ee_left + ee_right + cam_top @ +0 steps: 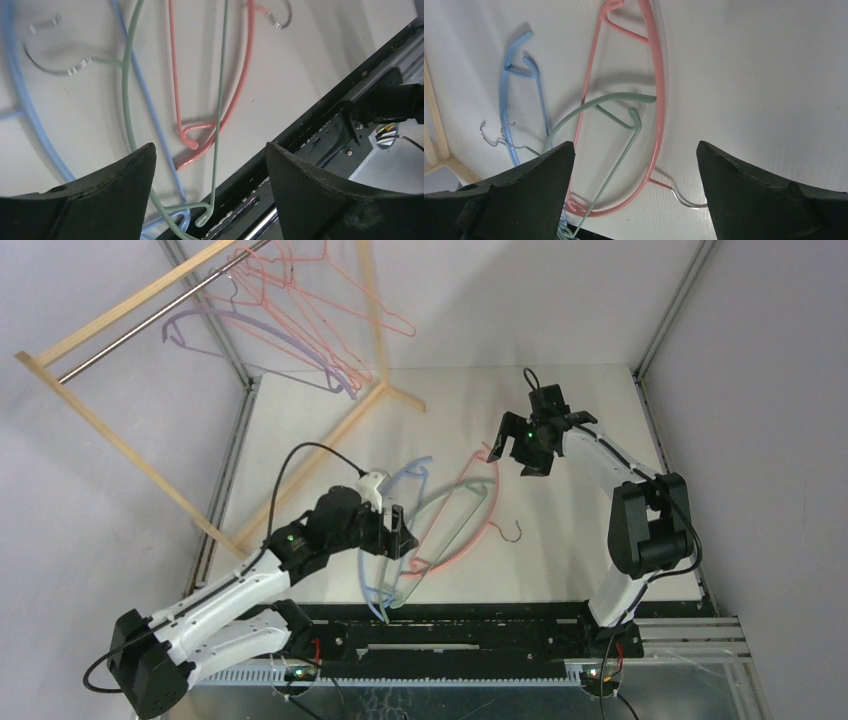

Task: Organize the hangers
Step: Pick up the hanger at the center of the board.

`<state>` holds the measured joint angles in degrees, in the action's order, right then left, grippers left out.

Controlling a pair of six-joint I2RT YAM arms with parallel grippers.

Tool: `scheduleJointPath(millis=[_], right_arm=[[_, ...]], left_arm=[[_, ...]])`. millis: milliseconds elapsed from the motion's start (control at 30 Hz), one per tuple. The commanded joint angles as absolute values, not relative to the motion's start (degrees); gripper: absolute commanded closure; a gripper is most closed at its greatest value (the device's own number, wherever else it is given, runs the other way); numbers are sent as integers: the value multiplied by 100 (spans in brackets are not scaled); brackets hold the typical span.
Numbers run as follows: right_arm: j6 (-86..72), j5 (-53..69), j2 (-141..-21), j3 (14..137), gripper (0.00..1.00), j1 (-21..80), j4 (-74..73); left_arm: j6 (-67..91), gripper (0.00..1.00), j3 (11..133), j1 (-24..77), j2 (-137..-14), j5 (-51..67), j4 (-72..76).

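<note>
Three hangers [124, 100] lie crossed on the table [580, 400] near its front edge: a blue one [500, 105], a green one [589, 102] and a pink one [660, 100]. My left gripper [210, 150] hovers over them with its fingers wide apart. The green one passes below the gap, and I see nothing gripped. My right gripper [634, 147] hangs fully open near the far end of the pink one and holds nothing. A lilac one [340, 386] and pink ones [300, 300] hang on the rack [130, 305] at the far left.
</note>
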<state>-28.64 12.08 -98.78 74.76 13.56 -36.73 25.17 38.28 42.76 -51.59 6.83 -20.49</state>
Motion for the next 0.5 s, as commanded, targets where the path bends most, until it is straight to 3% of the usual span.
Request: scheduleJointPath(millis=[0, 467], right_arm=[[-2846, 1161, -9454, 7585, 0, 1344, -3605], [-2776, 1192, -9393, 7509, 0, 1493, -3665]], left_arm=[[3162, 17, 3077, 4307, -5007, 1058, -1208], [3823, 26, 2006, 4307, -4879, 492, -957]])
